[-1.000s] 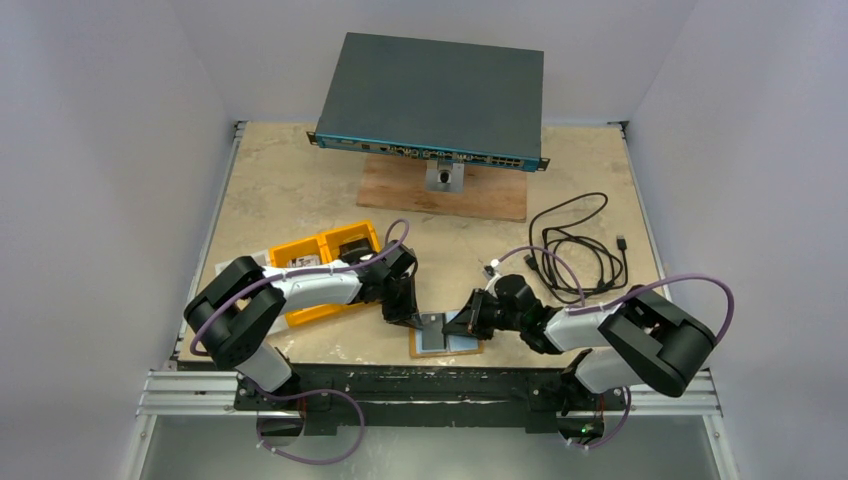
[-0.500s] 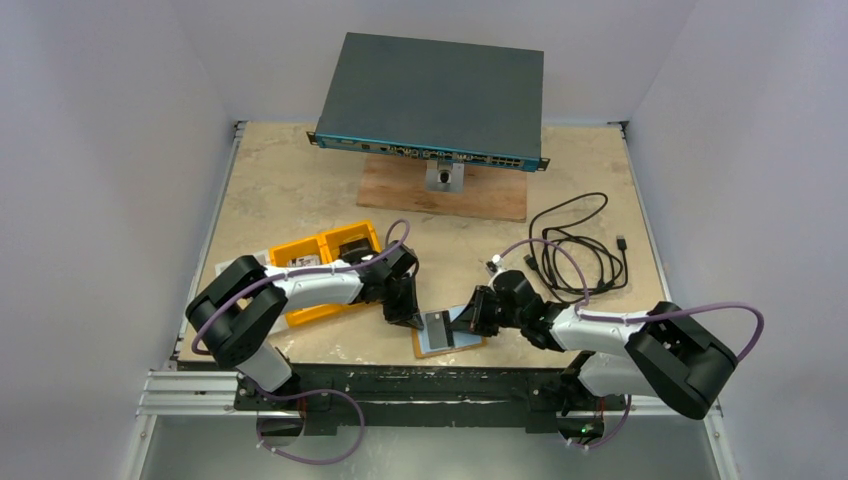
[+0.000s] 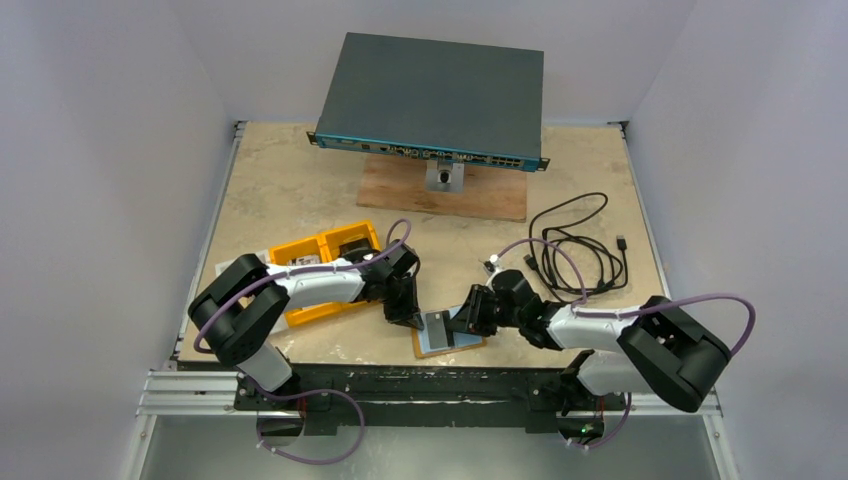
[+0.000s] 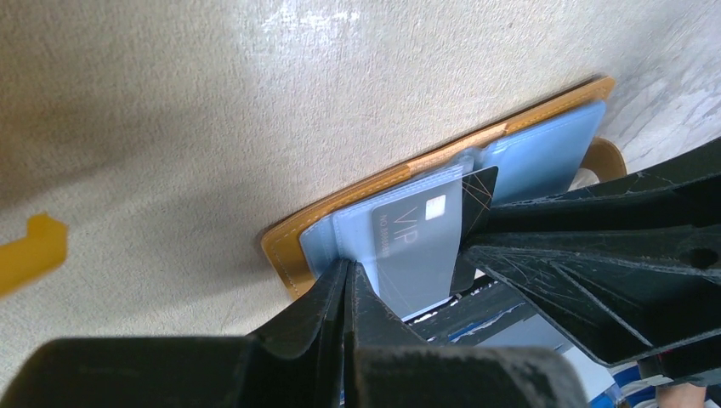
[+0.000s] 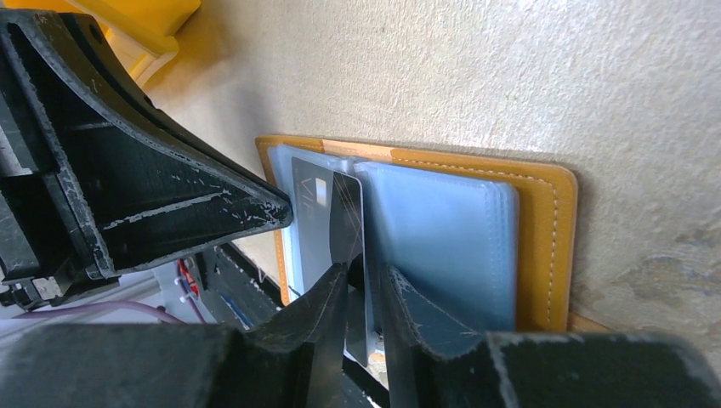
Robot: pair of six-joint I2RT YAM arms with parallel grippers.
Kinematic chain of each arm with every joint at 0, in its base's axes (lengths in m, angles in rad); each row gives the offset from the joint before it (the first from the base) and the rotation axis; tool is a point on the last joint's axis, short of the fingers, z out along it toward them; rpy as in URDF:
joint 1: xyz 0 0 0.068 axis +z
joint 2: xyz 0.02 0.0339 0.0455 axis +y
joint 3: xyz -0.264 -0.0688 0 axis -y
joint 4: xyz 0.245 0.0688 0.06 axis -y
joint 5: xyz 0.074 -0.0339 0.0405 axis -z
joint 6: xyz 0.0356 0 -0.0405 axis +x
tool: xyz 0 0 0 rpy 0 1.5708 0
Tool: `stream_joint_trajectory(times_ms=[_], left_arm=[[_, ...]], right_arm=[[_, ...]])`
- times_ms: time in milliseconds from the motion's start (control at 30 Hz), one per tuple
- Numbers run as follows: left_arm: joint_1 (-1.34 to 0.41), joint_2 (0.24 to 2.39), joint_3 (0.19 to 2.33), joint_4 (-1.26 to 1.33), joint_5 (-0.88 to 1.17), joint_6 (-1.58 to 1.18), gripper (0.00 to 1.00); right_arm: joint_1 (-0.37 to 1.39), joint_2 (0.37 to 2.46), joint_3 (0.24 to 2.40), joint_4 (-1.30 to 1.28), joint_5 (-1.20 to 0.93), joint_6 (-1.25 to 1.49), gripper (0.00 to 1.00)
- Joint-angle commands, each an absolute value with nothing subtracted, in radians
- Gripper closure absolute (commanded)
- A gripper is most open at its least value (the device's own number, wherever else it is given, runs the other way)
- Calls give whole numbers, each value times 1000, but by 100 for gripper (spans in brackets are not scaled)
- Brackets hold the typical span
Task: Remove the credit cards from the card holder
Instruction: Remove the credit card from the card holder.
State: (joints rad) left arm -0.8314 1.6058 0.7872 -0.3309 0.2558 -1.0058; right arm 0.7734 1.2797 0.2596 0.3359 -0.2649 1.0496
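credit card | right pincer loosened, now apart around it | left pincer together

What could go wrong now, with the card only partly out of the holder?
The right gripper's jaws stand slightly apart around the card, so it may slip free. The shut left gripper pins only one end of the holder, which lies near the table edge; a pull could drag it off. The grippers are close and might collide.
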Motion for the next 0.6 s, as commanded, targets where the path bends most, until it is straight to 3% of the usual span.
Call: stream_joint_trajectory(times_ms=[0, 267, 567], left_arm=[[-831, 1664, 765, -409, 158, -964, 100], [-832, 1667, 782, -458, 130, -959, 100], [-825, 1666, 785, -481, 111, -951, 100]], right_arm=[[775, 1329, 266, 405, -291, 1048, 80], [772, 1309, 266, 367, -268, 1050, 94], [760, 1148, 258, 177, -170, 1022, 98]])
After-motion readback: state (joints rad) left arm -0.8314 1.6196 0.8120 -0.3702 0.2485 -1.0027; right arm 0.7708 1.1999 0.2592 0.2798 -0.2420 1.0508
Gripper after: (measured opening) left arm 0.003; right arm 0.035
